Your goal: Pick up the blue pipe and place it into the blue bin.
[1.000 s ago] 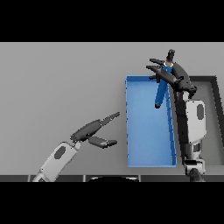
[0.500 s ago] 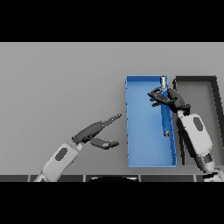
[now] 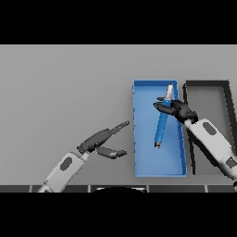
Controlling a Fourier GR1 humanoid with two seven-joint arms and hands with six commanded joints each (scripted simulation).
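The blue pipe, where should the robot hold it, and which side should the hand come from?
Probably around the upper half of the blue pipe, coming in from the right, as the right hand does here. The pipe is long and thin and lies slightly tilted inside the blue bin, so fingers can wrap across its narrow width. The left hand is farther off, outside the bin.

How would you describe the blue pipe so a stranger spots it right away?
On the grey table find the blue bin, left of the dark tray. The blue pipe slants inside it, held by the right robot hand: the only long thin rod there.
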